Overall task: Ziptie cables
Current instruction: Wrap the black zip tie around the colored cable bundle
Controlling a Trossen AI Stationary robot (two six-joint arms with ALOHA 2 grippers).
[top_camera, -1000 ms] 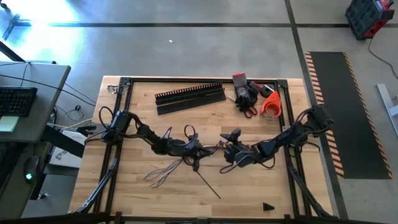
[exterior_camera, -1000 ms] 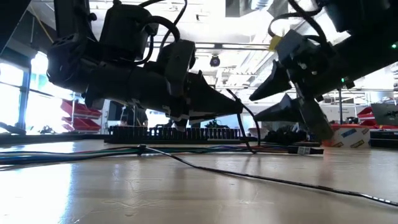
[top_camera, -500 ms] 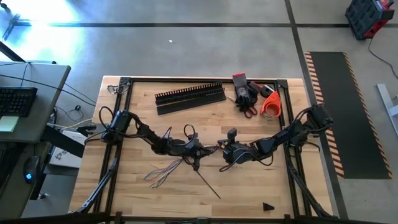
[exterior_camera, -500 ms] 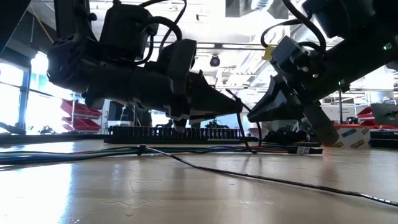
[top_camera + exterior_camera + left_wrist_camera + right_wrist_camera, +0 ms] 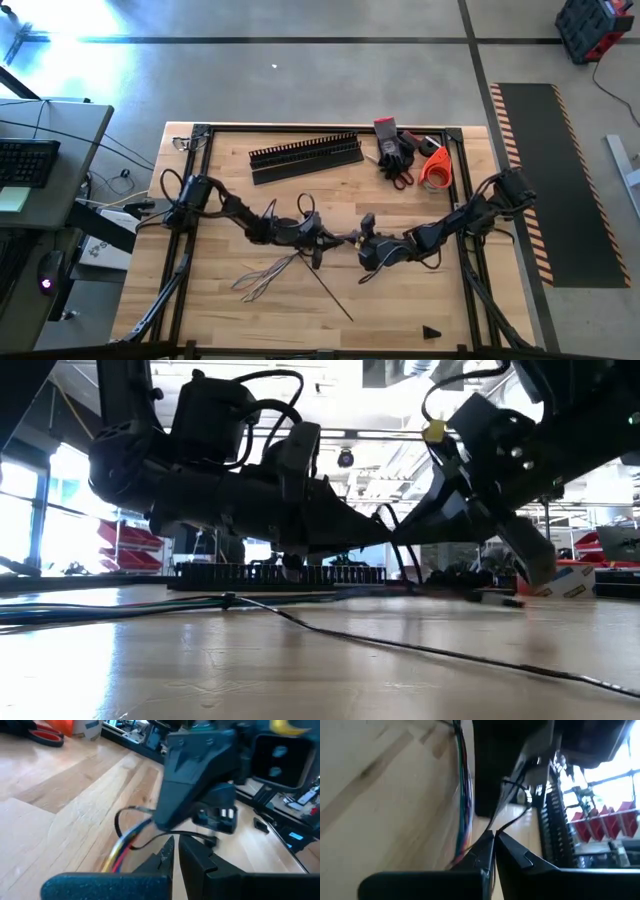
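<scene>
Grippers Meeting Tip to Tip Over the Cable Bundle

Grippers first. On the high view I have the left gripper and the right gripper at mid-table, nose to nose and almost touching. The low view shows both held just above the wood, tips converging at one spot.

Left gripper: jaws fully closed. On its wrist view the two fingers sit pressed together, and a thin black strand loops across just past the tips. I cannot tell whether that strand is pinched.

Right gripper: jaws fully closed. On its wrist view the fingers meet at a point where a thin black strand runs in between them; I read this as a grip on the strand, probably a zip tie.

The cables lie on the table. Their loose ends fan out toward the front left, and the bundle runs up under the left gripper. Coloured strands show beside the fingers in both wrist views.

Behind the arms lie the black slotted duct, a pair of red-handled scissors and an orange roll.
</scene>
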